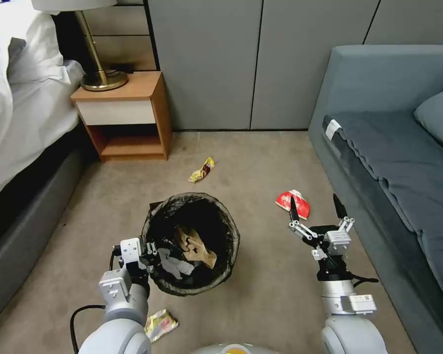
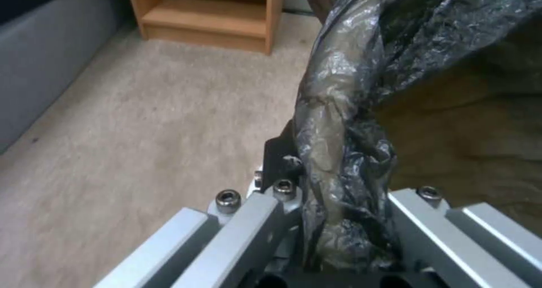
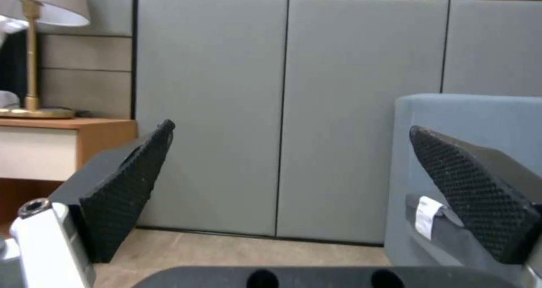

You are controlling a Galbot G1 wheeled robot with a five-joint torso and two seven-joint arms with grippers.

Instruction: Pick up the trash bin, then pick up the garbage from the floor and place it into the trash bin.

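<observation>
The trash bin (image 1: 192, 206), lined with a crinkled black bag, is at the middle of the carpet; brown cardboard (image 1: 194, 244) and white tissue (image 1: 174, 265) lie inside it. My left gripper (image 1: 150, 253) is shut on the bin's near-left rim, and the left wrist view shows the bag-covered rim (image 2: 333, 123) pinched in the left gripper (image 2: 327, 169). Whether the bin is off the floor I cannot tell. My right gripper (image 1: 315, 206) is open, held well above the floor, where a red-and-white wrapper (image 1: 300, 205) lies. A yellow-brown wrapper (image 1: 202, 170) lies beyond the bin. Another yellow wrapper (image 1: 160, 324) lies by my left arm.
A wooden nightstand (image 1: 128, 118) with a brass lamp (image 1: 96, 64) stands at the back left beside the bed (image 1: 19, 113). A grey-blue sofa (image 1: 394, 147) runs along the right. Grey wall panels (image 3: 282, 110) close the back. Open carpet lies between bin and sofa.
</observation>
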